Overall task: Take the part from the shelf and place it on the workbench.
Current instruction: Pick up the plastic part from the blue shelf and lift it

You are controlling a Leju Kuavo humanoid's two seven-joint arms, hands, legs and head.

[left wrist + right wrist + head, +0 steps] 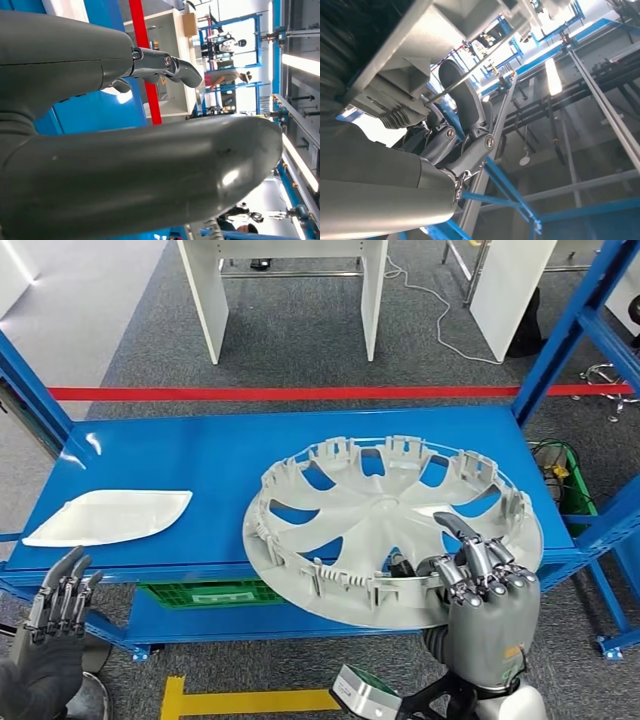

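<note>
A large grey wheel cover (377, 525) is held inside-up above the blue shelf (189, 455), its near rim overhanging the shelf's front edge. My right hand (483, 605) grips that near rim at the right, fingers curled over the top of it. In the right wrist view the cover's ribbed underside (406, 75) sits right against my right hand (467, 135). My left hand (56, 615) hovers low at the left, in front of the shelf, fingers apart and holding nothing. The left wrist view has the left hand (151, 165) close up, with a slightly bent finger (166, 67).
A flat white lens-shaped part (109, 515) lies at the shelf's left front. Blue uprights (573, 325) frame the shelf on both sides. A green crate (204, 592) sits on the lower level. Red barrier tape (287, 393) and white table legs (204, 295) lie beyond.
</note>
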